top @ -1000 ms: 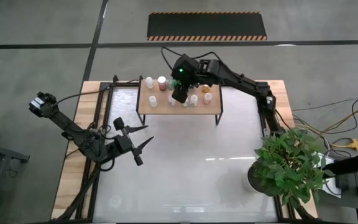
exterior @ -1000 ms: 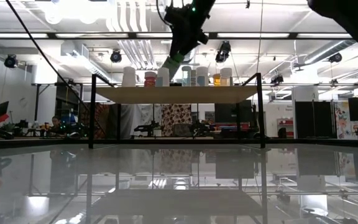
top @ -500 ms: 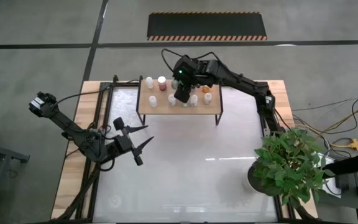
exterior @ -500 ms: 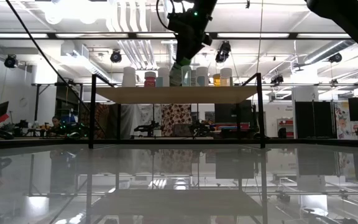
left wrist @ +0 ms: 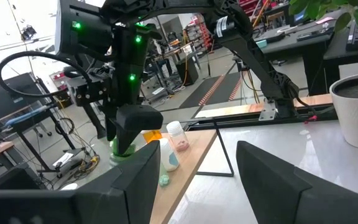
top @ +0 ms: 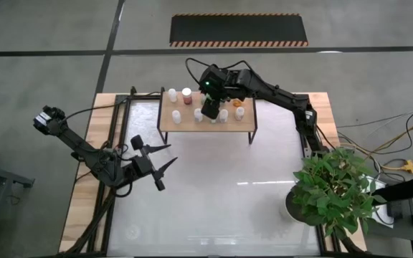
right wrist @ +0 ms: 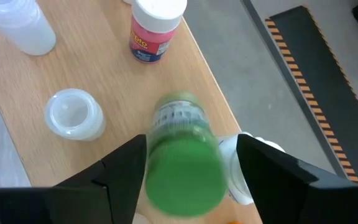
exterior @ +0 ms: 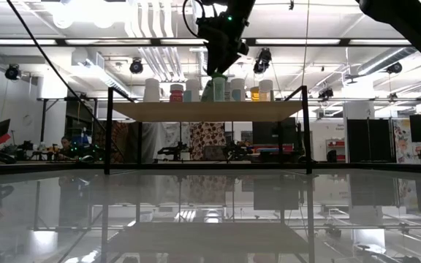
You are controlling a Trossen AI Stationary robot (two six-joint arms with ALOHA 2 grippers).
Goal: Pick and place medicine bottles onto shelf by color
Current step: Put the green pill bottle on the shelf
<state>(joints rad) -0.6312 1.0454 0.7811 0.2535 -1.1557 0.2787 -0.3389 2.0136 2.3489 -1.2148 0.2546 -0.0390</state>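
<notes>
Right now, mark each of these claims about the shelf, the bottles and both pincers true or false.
1. The green bottle sits between the right pincer's fingers. True.
2. The left pincer hovers over the shelf. False: it waits over the white tabletop, away from the shelf.
3. A red bottle with a white cap stands on the shelf. True.
4. The potted plant stands on the shelf. False: it stands at the table's corner.
</notes>
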